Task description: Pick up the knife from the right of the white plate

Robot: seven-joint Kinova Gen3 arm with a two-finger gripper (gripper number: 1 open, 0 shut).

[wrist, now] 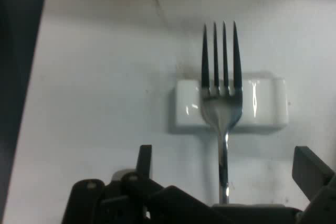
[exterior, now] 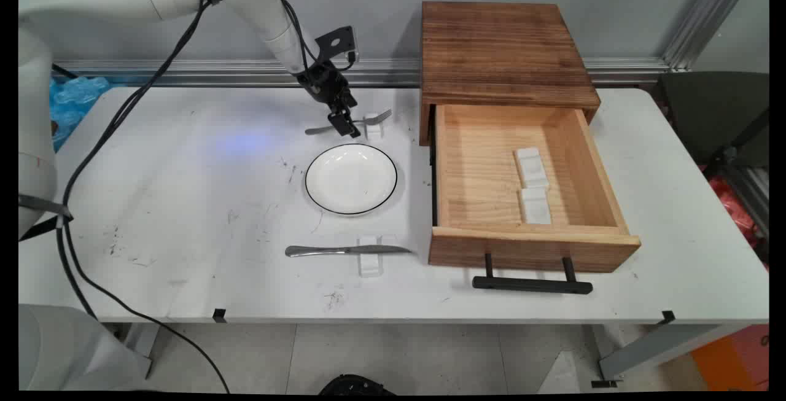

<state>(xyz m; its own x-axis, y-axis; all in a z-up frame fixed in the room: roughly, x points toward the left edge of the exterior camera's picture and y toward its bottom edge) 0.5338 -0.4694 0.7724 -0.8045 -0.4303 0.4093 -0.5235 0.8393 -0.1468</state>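
Note:
A metal fork point(exterior: 378, 117) point(wrist: 222, 98) lies behind the plate, its tines propped on a small white rest point(exterior: 373, 127) point(wrist: 262, 106). My gripper point(exterior: 344, 126) point(wrist: 226, 163) is down at the fork's handle. It is open, with one finger point(wrist: 144, 157) on the left of the handle and the other well off to the right. The handle runs between them and neither finger touches it. A white plate point(exterior: 350, 179) with a dark rim lies just in front of the fork.
A table knife point(exterior: 334, 250) rests on a second white rest point(exterior: 369, 261) in front of the plate. To the right, a wooden cabinet point(exterior: 503, 51) has its drawer point(exterior: 533, 247) pulled out, with two white rests point(exterior: 532, 185) inside. Black cables hang at the left.

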